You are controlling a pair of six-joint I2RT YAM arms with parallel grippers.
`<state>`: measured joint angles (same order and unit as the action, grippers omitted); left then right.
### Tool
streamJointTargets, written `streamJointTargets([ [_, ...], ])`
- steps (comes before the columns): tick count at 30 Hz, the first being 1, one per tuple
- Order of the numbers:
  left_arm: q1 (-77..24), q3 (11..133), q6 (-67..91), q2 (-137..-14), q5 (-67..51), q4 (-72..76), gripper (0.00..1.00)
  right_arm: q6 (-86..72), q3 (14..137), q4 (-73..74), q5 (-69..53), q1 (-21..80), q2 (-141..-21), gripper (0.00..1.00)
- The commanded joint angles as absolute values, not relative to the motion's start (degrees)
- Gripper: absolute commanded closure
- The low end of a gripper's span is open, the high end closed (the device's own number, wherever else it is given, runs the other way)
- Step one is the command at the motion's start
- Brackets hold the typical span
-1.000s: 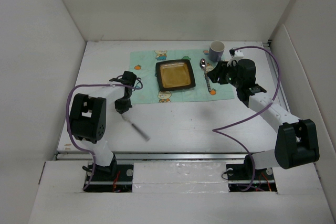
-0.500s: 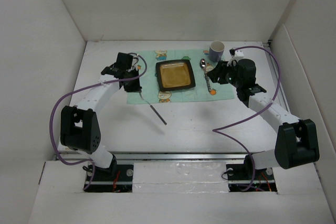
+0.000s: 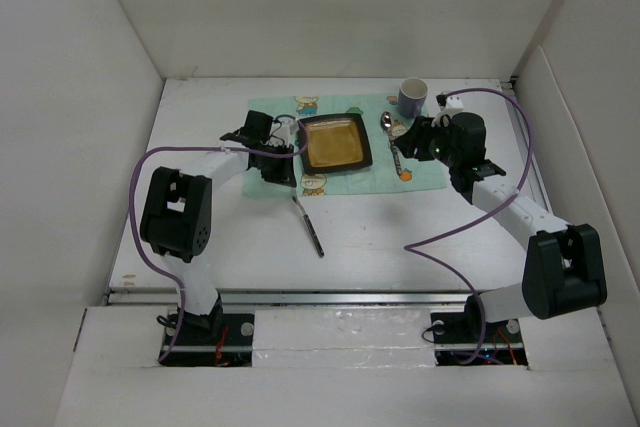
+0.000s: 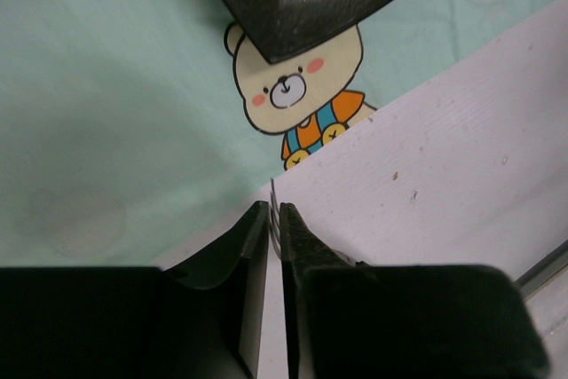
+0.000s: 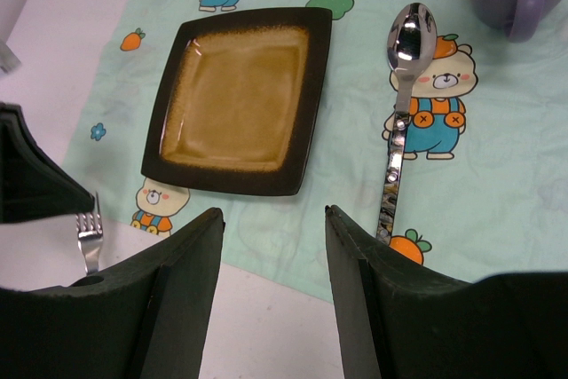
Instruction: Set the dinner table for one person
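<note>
1. White panels stand on three sides of the dinner table (image 3: 420, 237), a plain white top that carries a mint-green mat (image 3: 365, 177) printed with cartoon bears.
2. On the mat sits a square dark plate (image 3: 335, 142). I take it as the centre of the place setting, so the other pieces are arranged around it.
3. Just right of the plate a spoon (image 3: 392, 142) lies with its bowl pointing away from the arms. Beyond the plate's far right corner stands a purple cup (image 3: 413, 97).
4. The left gripper (image 3: 283, 169) is just beside the plate's near left corner. Its jaws are pressed together on a fork (image 3: 310, 229) close to the tines, and the handle points away from the plate, over the bare table.
5. My judgement: the fork is meant for the plate's left side, opposite the spoon, and it needs turning to lie parallel to the plate's edge.
6. The right gripper (image 3: 412, 137) hovers right of the plate, above the spoon's handle, with its jaws spread and holding nothing. It is probably waiting out of the way.
</note>
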<state>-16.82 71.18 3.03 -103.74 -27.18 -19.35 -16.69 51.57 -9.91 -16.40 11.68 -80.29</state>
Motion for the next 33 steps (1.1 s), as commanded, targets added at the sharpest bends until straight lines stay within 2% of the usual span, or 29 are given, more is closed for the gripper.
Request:
streamJointTargets([
  [1,-17.2,68.5,0.4,-101.0,-26.5,-14.6,0.91,-16.3,51.8,-13.2,-15.6,11.4,-80.4,0.45],
  [2,-17.2,67.3,0.4,-100.6,-25.3,-13.4,0.88,-16.3,51.8,-13.2,-15.6,11.4,-80.5,0.45],
  [3,-17.2,66.9,0.4,-100.3,-23.7,-13.1,0.73,-16.3,51.8,-13.1,-15.5,11.9,-80.6,0.45],
  [5,-17.2,67.3,0.4,-100.1,-18.5,-14.7,0.63,-16.2,51.8,-13.2,-15.3,12.0,-80.5,0.45],
  [6,-17.2,67.5,0.5,-99.8,-16.5,-15.4,0.54,-16.2,51.9,-13.2,-15.4,12.0,-80.6,0.45],
  [10,-17.2,66.1,3.1,-93.6,-8.3,-16.1,0.36,-16.2,51.9,-13.2,-15.5,12.0,-81.0,0.45],
  [12,-17.2,63.8,5.3,-86.4,-7.3,-14.8,0.4,-16.2,51.9,-13.2,-15.5,12.0,-81.1,0.45],
  [14,-20.7,61.6,9.1,-81.7,-4.9,-15.6,0.49,-16.2,51.9,-13.3,-15.5,12.0,-81.1,0.45],
  [15,-23.4,61.0,10.6,-77.5,-3.1,-16.3,0.67,-16.3,51.9,-13.3,-15.6,12.0,-81.2,0.45],
  [17,-35.4,60.6,18.2,-75.3,6.4,-21.2,0.95,-16.3,52.0,-13.3,-15.6,12.0,-81.3,0.45],
  [19,-44.3,61.0,25.4,-76.1,14.4,-25.0,1.0,-16.4,52.0,-13.3,-15.8,12.0,-81.2,0.45],
  [20,-52.2,62.5,34.9,-77.2,17.6,-30.1,1.0,-16.4,51.9,-13.4,-15.9,12.0,-80.9,0.47],
  [21,-55.5,63.0,39.7,-79.8,22.8,-32.0,1.0,-16.4,51.8,-13.4,-15.8,12.0,-80.3,0.51],
  [22,-60.6,63.5,48.4,-81.9,26.5,-34.5,0.93,-16.3,51.3,-13.4,-15.6,12.0,-79.1,0.64],
  [23,-62.7,63.9,52.6,-82.7,28.5,-35.5,0.89,-16.5,51.1,-13.4,-15.1,12.0,-78.5,0.85],
  [24,-66.1,64.2,61.1,-83.4,30.3,-37.9,0.83,-16.4,50.4,-13.6,-14.7,12.0,-77.6,0.93],
  [26,-69.2,63.8,68.3,-83.9,35.2,-39.1,0.7,-16.8,49.7,-13.5,-13.1,11.3,-75.2,1.0],
  [27,-70.7,62.3,71.5,-83.9,36.5,-39.0,0.58,-17.3,49.2,-13.9,-12.7,10.6,-74.3,1.0],
  [28,-72.1,61.4,76.4,-83.1,36.9,-38.4,0.57,-17.7,48.3,-14.1,-12.2,10.5,-73.5,1.0],
  [30,-72.2,57.7,79.5,-81.6,37.1,-35.4,0.49,-18.9,47.3,-15.1,-12.0,9.2,-70.8,0.85],
  [31,-72.7,56.3,82.7,-79.9,37.4,-34.7,0.48,-19.4,46.9,-15.6,-11.9,8.4,-70.1,0.78],
  [32,-72.7,54.4,84.2,-78.8,37.8,-33.9,0.46,-19.9,46.1,-15.7,-11.9,7.5,-69.4,0.65],
  [33,-72.7,51.3,84.9,-77.9,37.7,-31.6,0.44,-20.2,45.8,-15.9,-12.1,7.5,-68.3,0.59],
])
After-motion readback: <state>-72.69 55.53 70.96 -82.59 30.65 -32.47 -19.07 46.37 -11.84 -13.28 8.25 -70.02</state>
